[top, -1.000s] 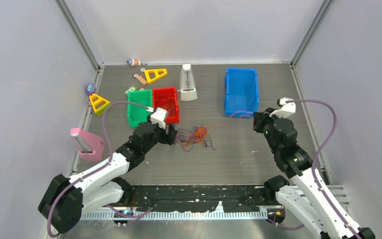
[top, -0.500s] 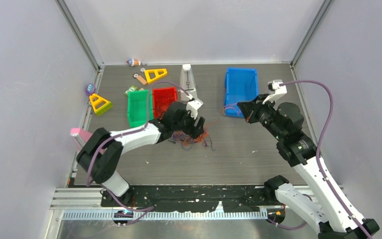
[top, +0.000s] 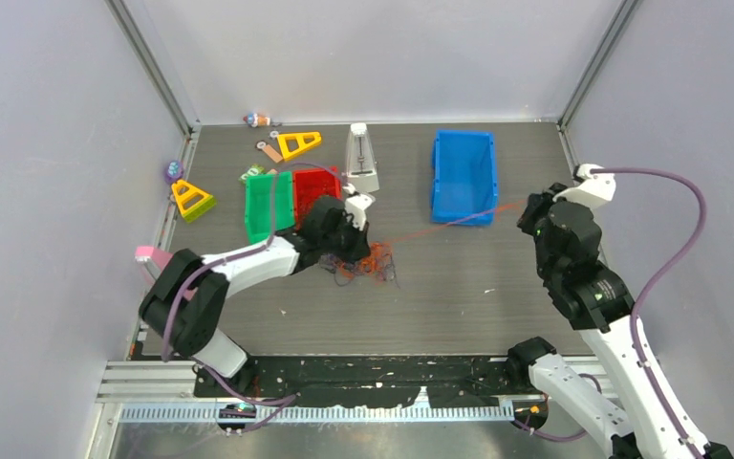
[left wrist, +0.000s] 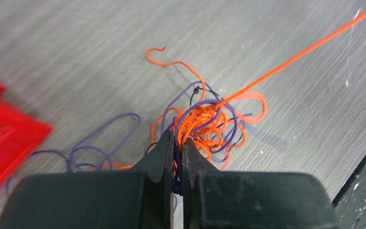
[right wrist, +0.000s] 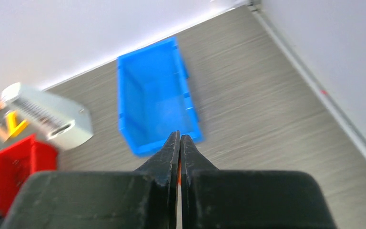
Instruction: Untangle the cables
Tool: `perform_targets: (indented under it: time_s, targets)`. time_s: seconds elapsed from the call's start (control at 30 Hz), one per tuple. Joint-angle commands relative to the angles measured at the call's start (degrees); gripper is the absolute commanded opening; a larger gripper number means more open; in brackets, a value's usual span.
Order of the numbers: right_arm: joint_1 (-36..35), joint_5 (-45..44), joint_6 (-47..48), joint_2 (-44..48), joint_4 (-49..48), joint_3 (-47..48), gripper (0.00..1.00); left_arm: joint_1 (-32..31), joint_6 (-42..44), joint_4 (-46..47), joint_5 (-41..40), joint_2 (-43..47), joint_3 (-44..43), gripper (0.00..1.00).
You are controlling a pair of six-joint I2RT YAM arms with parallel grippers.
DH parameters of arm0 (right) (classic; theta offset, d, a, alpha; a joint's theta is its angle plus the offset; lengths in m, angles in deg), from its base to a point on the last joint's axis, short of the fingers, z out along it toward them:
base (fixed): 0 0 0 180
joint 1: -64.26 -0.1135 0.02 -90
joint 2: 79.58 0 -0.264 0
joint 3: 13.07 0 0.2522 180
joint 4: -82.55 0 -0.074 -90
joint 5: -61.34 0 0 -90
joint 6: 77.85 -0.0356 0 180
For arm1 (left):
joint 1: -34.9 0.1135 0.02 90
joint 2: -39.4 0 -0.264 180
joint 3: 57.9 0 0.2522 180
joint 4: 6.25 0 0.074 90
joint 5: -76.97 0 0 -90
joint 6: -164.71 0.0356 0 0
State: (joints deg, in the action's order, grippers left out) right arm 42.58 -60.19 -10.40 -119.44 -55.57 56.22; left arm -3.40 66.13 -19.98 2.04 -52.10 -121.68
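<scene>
no text reads clearly; the white metronome (right wrist: 47, 121) shows scale marks, perhaps numbers, too blurred.

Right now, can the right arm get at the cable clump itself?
Probably, but not freely. The clump lies uncovered on its right side; the left gripper pinches only one edge. But the right gripper is shut on the taut orange strand, so it would have to let go first.
</scene>
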Motion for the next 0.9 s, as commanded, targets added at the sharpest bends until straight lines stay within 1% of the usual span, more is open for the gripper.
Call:
perform_targets:
  time_s: [0.0, 0.07, 0.13, 0.2, 0.23, 0.27, 0.3, 0.33, 0.37, 0.4, 0.43, 0.47, 0.53, 0.57, 0.63, 0.7, 0.87]
  targets:
    - [2.04, -21.50, 1.51, 3.27, 0.87, 3.38, 0.05, 6.49, -4.90, 2.84, -3.29, 7.10, 5.53, 0.00]
    - [2.17, -21.59, 1.28, 4.02, 0.81, 2.75, 0.05, 8.14, -5.89, 4.01, -2.68, 9.11, 7.51, 0.00]
    - [2.16, -18.11, 1.30, 3.59, 0.40, 1.93, 0.05, 8.37, -5.93, 5.60, -2.36, 11.22, 9.15, 0.00]
    - [2.20, -10.43, 3.89, 2.10, -0.47, 0.82, 0.05, 8.34, -5.77, 7.87, -0.26, 12.67, 10.53, 0.00]
    - [2.18, -4.23, 4.34, 0.62, -0.38, 0.07, 0.05, 8.33, -5.56, 8.74, 1.19, 13.14, 10.89, 0.00]
    - [2.19, -0.94, 5.18, -0.20, -0.41, -0.44, 0.06, 8.27, -5.49, 9.61, 3.11, 13.52, 11.09, 0.00]
    - [2.17, 5.37, 5.43, -1.47, -0.29, -1.50, 0.16, 8.25, -5.48, 10.42, 4.73, 13.81, 11.26, 0.00]
    - [2.12, 8.52, 5.63, -2.03, -0.63, -2.15, 0.26, 8.18, -5.44, 11.29, 5.98, 14.00, 11.58, 0.00]
    - [2.14, 16.09, 6.05, -2.72, -2.88, -4.26, 0.52, 8.16, -5.48, 12.12, 7.12, 14.19, 11.73, 0.00]
    - [2.15, 20.78, 7.26, -2.92, -4.47, -7.05, 0.62, 8.08, -5.43, 12.47, 7.91, 14.31, 11.82, 0.00]
    - [2.16, 30.20, 7.78, -3.71, -8.28, -8.30, 0.76, 7.95, -5.42, 12.90, 8.64, 14.41, 11.88, 0.00]
    - [2.05, 38.89, 8.29, -4.29, -10.02, -10.21, 0.81, 7.86, -5.40, 13.23, 9.04, 14.49, 12.01, 0.00]
    - [0.83, 46.58, 7.76, -7.02, -14.63, -11.78, 0.84, 7.73, -5.39, 13.69, 9.63, 14.51, 12.22, 0.00]
    - [-0.13, 47.31, 7.80, -9.02, -17.14, -12.04, 0.84, 7.72, -5.37, 14.12, 10.08, 14.51, 12.24, 0.00]
    - [-5.06, 45.44, 8.65, -11.98, -19.97, -12.40, 0.83, 7.60, -5.51, 14.94, 11.21, 14.51, 12.43, 0.00]
    - [-12.86, 42.46, 9.24, -15.27, -23.10, -12.33, 0.83, 7.40, -5.50, 15.41, 11.71, 14.60, 12.56, 0.00]
    - [-21.03, 41.71, 10.51, -25.29, -33.04, -11.06, 0.84, 7.28, -5.48, 15.44, 12.48, 14.43, 12.40, 0.00]
